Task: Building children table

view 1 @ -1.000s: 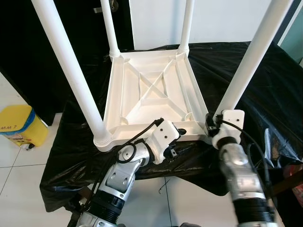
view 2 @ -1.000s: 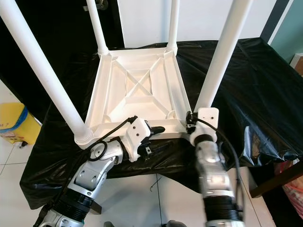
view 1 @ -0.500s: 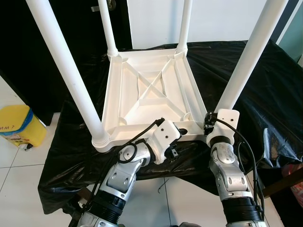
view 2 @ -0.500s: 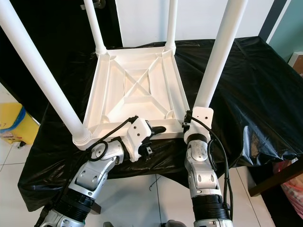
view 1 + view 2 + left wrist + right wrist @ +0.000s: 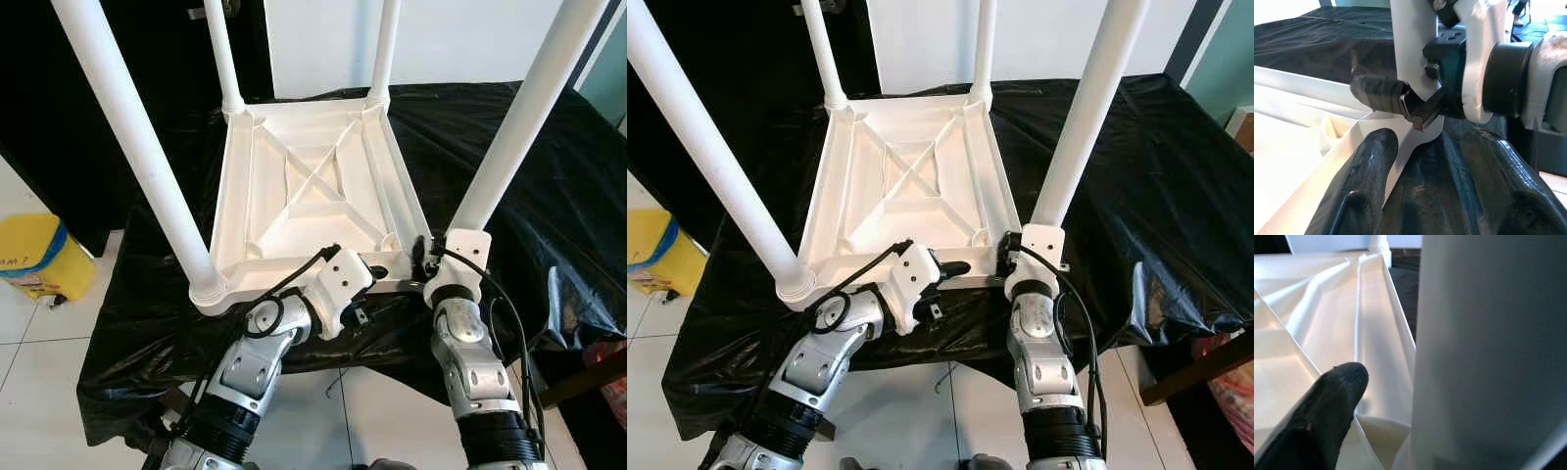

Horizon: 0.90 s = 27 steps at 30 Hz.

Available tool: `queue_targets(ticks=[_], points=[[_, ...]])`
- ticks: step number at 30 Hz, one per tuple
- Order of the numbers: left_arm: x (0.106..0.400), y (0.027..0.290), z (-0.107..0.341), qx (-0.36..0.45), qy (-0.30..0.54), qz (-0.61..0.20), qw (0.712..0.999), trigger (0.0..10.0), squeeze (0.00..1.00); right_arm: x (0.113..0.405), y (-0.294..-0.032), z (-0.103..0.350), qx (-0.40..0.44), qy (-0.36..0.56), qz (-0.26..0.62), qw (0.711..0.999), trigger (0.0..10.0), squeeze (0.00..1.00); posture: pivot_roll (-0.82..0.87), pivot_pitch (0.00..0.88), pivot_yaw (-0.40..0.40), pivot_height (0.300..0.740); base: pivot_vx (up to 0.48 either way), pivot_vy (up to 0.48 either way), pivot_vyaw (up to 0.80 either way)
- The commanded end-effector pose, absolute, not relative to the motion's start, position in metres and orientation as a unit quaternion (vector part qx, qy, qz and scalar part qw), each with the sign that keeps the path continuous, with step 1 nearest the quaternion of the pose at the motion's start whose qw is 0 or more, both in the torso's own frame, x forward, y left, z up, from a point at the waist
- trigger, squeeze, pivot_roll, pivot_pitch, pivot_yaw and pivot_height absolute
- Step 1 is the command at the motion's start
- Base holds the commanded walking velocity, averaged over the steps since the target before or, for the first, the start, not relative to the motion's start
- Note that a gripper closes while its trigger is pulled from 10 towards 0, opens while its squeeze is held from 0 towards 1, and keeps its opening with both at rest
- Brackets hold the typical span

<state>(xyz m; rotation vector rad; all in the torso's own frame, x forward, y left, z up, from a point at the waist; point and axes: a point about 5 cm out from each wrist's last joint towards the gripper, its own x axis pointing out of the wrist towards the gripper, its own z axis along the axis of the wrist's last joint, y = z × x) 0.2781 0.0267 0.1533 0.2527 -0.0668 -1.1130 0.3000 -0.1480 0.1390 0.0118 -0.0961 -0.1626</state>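
upside-down table top (image 5: 313, 191) on black sheet (image 5: 549, 157), four legs up. right gripper (image 5: 423, 257) at near-right leg (image 5: 509, 127) base, fingers astride it, grip uncertain. left gripper (image 5: 375, 270) open astride near rim. best pressing leg straight down, rim braced.

Left pincer (image 5: 377, 270) fingers apart; right pincer (image 5: 423, 257) raised alongside, state unclear.

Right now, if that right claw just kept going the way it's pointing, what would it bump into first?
Most likely the near right leg: the right gripper sits at its base, and the right wrist view shows the white tube right beside one finger. It may already touch; depth is unclear.
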Motion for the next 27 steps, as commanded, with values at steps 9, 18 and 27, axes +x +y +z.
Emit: queue_targets(ticks=[9, 18, 27], points=[[0.283, 0.028, 0.152, 0.125, -0.033, -0.492, 0.861, 10.0, 0.0, 0.284, -0.174, 0.139, -0.018, -0.077, -0.004, 0.997, 10.0, 0.0, -0.21, 0.052, 0.002, 0.74, 0.0, 0.0, 0.0], [0.284, 0.025, 0.153, 0.126, -0.036, -0.499, 0.857, 10.0, 0.0, 0.286, -0.192, 0.145, -0.069, -0.07, 0.119, 0.988, 10.0, 0.0, -0.23, 0.043, 0.014, 0.74, 0.0, 0.0, 0.0], [0.284, 0.025, 0.153, 0.127, -0.037, -0.501, 0.855, 10.0, 0.0, 0.294, -0.189, 0.142, -0.113, -0.04, 0.214, 0.969, 10.0, 0.0, -0.23, 0.041, 0.017, 0.74, 0.0, 0.0, 0.0]])
